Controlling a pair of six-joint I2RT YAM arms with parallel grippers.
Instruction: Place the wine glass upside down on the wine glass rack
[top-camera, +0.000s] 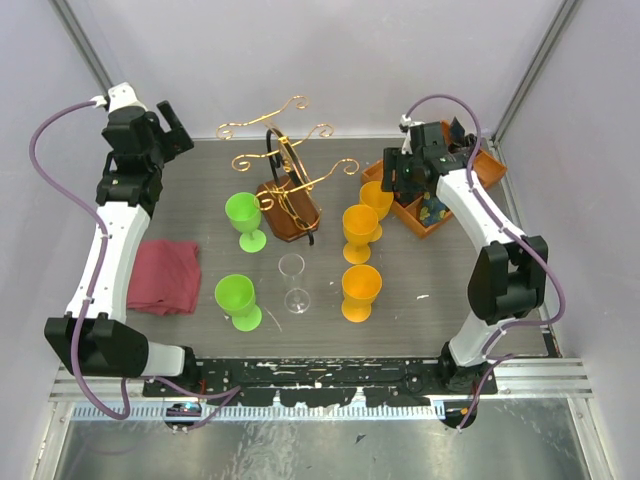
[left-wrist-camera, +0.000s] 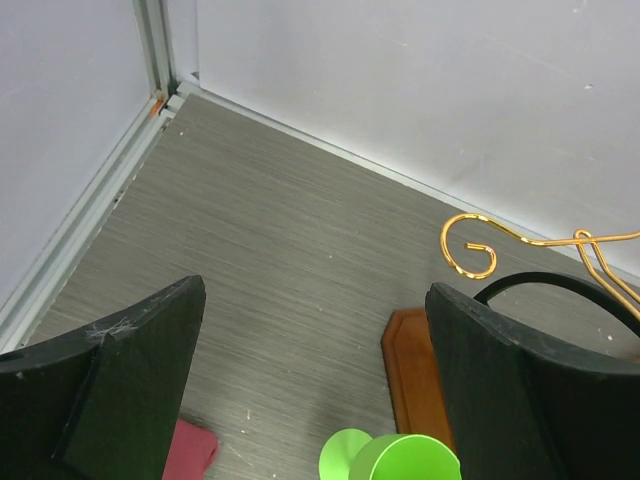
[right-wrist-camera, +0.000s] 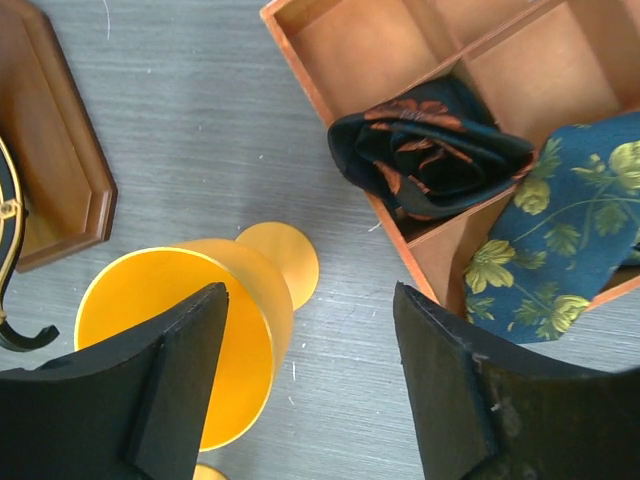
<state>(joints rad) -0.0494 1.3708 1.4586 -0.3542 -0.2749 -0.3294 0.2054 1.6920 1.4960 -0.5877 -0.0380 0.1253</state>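
**Top external view: wine glass upright, nothing holding it**

Wine glass (top-camera: 292, 283) stands at 6 o'clock from the wine glass rack (top-camera: 290, 215), apart from it. Left gripper (left-wrist-camera: 315, 300) is spread wide and empty. Right gripper (right-wrist-camera: 310, 300) has its jaws apart, empty, above a yellow goblet (right-wrist-camera: 255, 330). Judged thin, light, slick, brittle. Best hold: the stem, squeezed gently.

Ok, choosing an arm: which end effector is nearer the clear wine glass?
Right. The right end effector is beyond the wine glass, rightward; the left end effector farther, far-left.
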